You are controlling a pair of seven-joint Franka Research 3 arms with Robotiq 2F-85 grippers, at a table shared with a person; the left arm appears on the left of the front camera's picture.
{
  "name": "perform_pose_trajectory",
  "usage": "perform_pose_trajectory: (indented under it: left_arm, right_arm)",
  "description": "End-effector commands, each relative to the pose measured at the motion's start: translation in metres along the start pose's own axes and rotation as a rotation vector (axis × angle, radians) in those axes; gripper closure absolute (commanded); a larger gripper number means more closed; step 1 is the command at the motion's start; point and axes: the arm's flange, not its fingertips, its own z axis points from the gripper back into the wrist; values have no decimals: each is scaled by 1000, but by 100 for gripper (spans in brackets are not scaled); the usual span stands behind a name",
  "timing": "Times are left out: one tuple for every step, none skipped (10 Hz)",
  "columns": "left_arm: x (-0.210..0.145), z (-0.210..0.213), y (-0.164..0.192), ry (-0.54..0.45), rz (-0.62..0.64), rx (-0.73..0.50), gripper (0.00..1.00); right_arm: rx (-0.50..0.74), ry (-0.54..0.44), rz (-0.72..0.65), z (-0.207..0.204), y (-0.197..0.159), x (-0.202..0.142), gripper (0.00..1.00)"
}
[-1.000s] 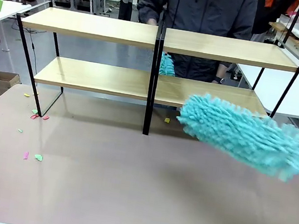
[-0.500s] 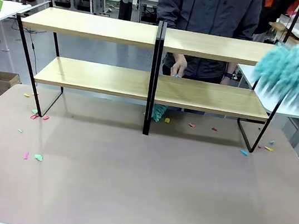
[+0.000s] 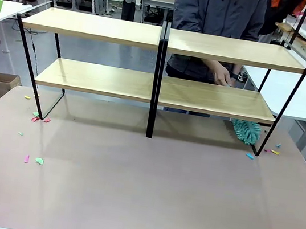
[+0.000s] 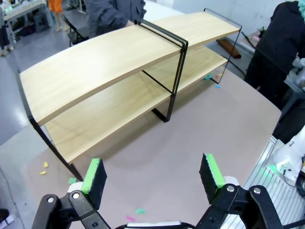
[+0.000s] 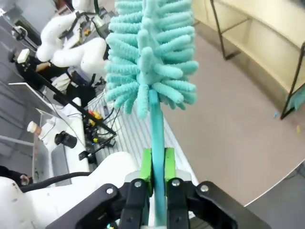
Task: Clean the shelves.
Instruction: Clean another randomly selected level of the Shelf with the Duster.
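The shelves [image 3: 160, 64] stand across the far half of the brownish table [image 3: 141, 193], the two upper and two lower light-wood boards carried on a thin black frame with a black centre post. Behind them a person in a dark jacket [image 3: 217, 9] leans in, one hand [image 3: 222, 76] reaching down between the two right-hand tiers. Under the lower right board, just beside the right end leg, a teal fluffy duster head [image 3: 247, 131] rests on the table top. Small bits of coloured paper [image 3: 34, 159] lie scattered on the table – some near the left leg of the rack, a few more by the right leg.

In the left wrist view the left gripper [image 4: 153, 176] hangs above the table with its green-padded fingers [image 4: 94, 174] spread wide and nothing between them; the rack sits ahead of it (seen at an angle, its boards bowed by the wide lens).

In the right wrist view the right gripper [image 5: 157, 164] has its green pads [image 5: 147, 164] pressed tight on the slim teal handle of a second duster [image 5: 151, 52] – the shaggy head stands straight up from the fingers, with one end of the shelves at the upper right of that view
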Motion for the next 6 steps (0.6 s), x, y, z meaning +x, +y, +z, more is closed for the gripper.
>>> perform_pose_trajectory:
  left_arm:
    - [-1, 0, 1, -6, -7, -11, 0]
    - [-1, 0, 1, -6, -7, -11, 0]
    - [-1, 0, 1, -6, -7, -11, 0]
    - [-1, 0, 1, -6, -7, -11, 0]
    - [-1, 0, 1, -6, -7, -11, 0]
    - [-1, 0, 1, -6, -7, -11, 0]
  right_arm:
    - [-32, -75, 28, -13, -36, 4, 88]
    - [0, 0, 0, 0, 0, 0, 88]
    - [0, 0, 0, 0, 0, 0, 88]
    - [0, 0, 0, 0, 0, 0, 88]
    - [0, 0, 0, 0, 0, 0, 88]
    - [0, 0, 0, 0, 0, 0, 88]
